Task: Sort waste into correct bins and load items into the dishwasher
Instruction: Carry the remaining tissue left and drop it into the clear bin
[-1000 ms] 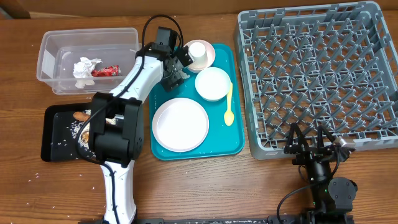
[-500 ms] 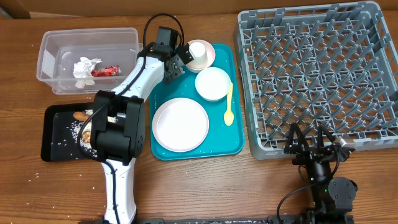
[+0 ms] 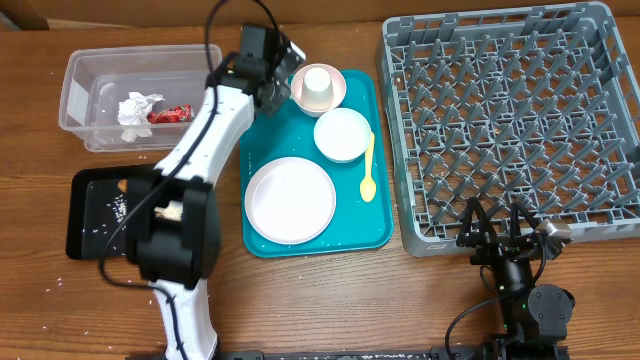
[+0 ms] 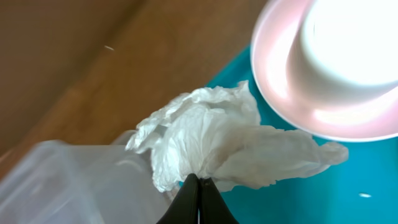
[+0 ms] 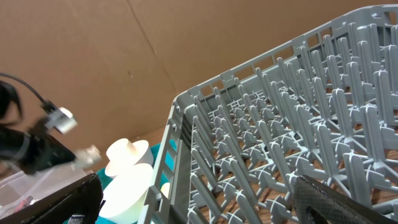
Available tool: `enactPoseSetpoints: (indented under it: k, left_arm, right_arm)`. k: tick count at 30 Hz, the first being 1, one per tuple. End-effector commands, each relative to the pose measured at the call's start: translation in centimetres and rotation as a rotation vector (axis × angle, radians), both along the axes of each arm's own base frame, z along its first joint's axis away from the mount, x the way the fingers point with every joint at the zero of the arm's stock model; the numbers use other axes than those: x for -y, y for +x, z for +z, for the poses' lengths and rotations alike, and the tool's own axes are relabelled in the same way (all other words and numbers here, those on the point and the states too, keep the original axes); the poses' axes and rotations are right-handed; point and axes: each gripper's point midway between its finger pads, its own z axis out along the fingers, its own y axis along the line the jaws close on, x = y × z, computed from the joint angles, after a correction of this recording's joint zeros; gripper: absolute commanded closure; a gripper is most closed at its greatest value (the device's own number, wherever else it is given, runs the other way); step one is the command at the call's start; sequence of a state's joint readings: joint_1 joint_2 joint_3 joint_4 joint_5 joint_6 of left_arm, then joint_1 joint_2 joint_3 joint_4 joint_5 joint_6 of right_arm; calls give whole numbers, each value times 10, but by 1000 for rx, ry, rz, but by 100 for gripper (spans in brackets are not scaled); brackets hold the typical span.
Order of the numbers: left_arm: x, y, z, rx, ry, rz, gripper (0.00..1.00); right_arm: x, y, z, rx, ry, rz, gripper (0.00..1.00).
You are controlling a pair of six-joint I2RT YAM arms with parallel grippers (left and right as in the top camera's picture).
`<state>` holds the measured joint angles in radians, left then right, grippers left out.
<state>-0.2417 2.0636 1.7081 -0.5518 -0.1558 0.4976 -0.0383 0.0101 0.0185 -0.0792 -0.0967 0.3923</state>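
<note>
Over the far-left corner of the teal tray (image 3: 375, 240), the left tool (image 4: 199, 185) is pressed together on a fold of the crumpled white napkin (image 4: 211, 140). The napkin bunches out past the tips; it has cleared the tray floor. Just beside it, toward the right, sits the pale pink dish (image 4: 280, 99) with the small white cup (image 4: 354, 43) in it (the napkin's loose tail hangs in the air beside that dish in the wrist view).

The coming move likely turns on the clear tub (image 3: 85, 70). It lies near, to the left of the left tool, with its long axis running along the tabletop's (image 3: 330, 300) far edge. Its right-hand short wall faces the tool and is the edge to cross. Between that wall and the tray is a strip of bare wood with nothing standing on it. Inside the tub, a second napkin (image 3: 138, 107) and the red wrapper (image 3: 170, 114) lie mid-floor, leaving room at the right end.

The black tray (image 3: 85, 200) sits nearer the front-left corner, partly under the arm. The right tool (image 3: 495, 218), spread wide, waits at the near edge by the grey rack (image 3: 600, 200), well apart, so the left arm is the nearer one.
</note>
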Motion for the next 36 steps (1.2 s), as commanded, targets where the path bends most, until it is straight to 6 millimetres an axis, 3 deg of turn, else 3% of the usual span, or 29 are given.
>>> enactPoseSetpoints:
  k: [1, 5, 7, 10, 11, 12, 13, 14, 16, 17, 18, 20, 22, 27, 31, 33, 35, 36]
  left_arm:
    - [-2, -1, 53, 97, -114, 82, 96]
    - [-16, -4, 89, 167, -214, 202, 96]
    - [-36, -6, 107, 207, -271, 323, 96]
    - [-87, -13, 124, 256, -356, 556, 96]
    - [-97, -14, 124, 257, -365, 587, 96]
    - [-129, -19, 119, 248, -387, 689, 96]
    - [-139, -21, 115, 240, -391, 721, 96]
    - [-161, -26, 108, 222, -400, 794, 96]
    - [-180, -31, 101, 212, -415, 865, 90]
    - [-193, -35, 98, 210, -430, 915, 53]
    - [-209, -39, 95, 209, -455, 983, 0]
    - [-219, -45, 91, 197, -471, 1024, 0]
    - [-216, -47, 88, 168, -491, 1015, 0]
    - [-178, -50, 76, 19, -630, 910, 0]
    - [-150, -45, 81, -41, -778, 832, 0]
    - [-156, -43, 82, -15, -759, 850, 0]
    - [-184, -48, 79, 41, -677, 966, 0]
    - [-211, -59, 76, 91, -694, 1176, 0]
  right_arm:
    - [1, 0, -2, 1, 1, -6, 0]
    - [1, 0, -2, 1, 1, -6, 0]
    - [1, 0, -2, 1, 1, -5, 0]
    - [1, 0, -2, 1, 1, -6, 0]
    - [1, 0, -2, 1, 1, -5, 0]
    - [1, 0, -2, 1, 1, -6, 0]
    - [1, 0, -2, 1, 1, -5, 0]
    - [1, 0, -2, 1, 1, -6, 0]
    - [1, 0, -2, 1, 1, -5, 0]
    - [1, 0, -2, 1, 1, -6, 0]
    - [1, 0, -2, 1, 1, -6, 0]
    - [1, 0, -2, 1, 1, -5, 0]
    - [1, 0, -2, 1, 1, -5, 0]
    - [1, 0, -2, 1, 1, -6, 0]
    - [1, 0, -2, 1, 1, -5, 0]
    - [1, 0, -2, 1, 1, -6, 0]
    - [1, 0, -2, 1, 1, -6, 0]
    - [1, 0, -2, 1, 1, -6, 0]
